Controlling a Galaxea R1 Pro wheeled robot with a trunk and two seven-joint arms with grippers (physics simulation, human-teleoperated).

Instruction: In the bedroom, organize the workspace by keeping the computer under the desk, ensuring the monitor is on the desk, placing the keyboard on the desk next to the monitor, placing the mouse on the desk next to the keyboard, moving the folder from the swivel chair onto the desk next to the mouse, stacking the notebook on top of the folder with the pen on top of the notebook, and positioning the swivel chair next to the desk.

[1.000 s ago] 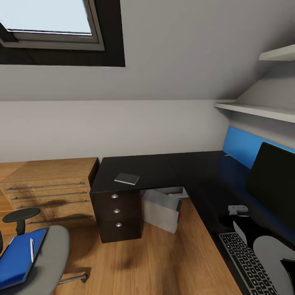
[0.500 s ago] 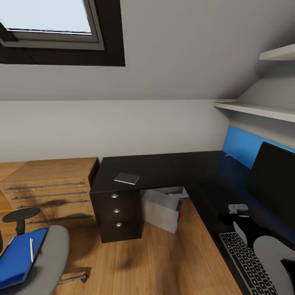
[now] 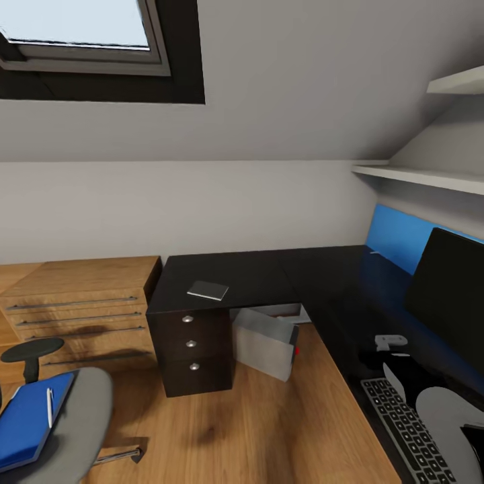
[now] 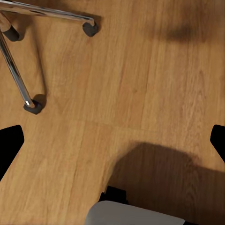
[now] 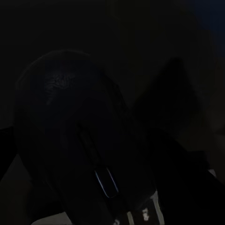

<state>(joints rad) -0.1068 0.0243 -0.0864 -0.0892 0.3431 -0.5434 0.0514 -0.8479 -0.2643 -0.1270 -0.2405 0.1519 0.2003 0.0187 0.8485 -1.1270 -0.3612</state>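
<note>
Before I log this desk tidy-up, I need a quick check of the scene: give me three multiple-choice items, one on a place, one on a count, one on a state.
1. Where does the folder lie?
A. on the swivel chair
B. on the desk
C. on the floor

2. How many round knobs show on the desk's drawers?
A. two
B. three
C. five

3. The notebook is
A. lying alone on the desk
B. stacked on the folder
C. standing upright

A: the blue folder rests on the seat. B: three knobs, one per drawer. A: nothing on it or under it but desk.
</note>
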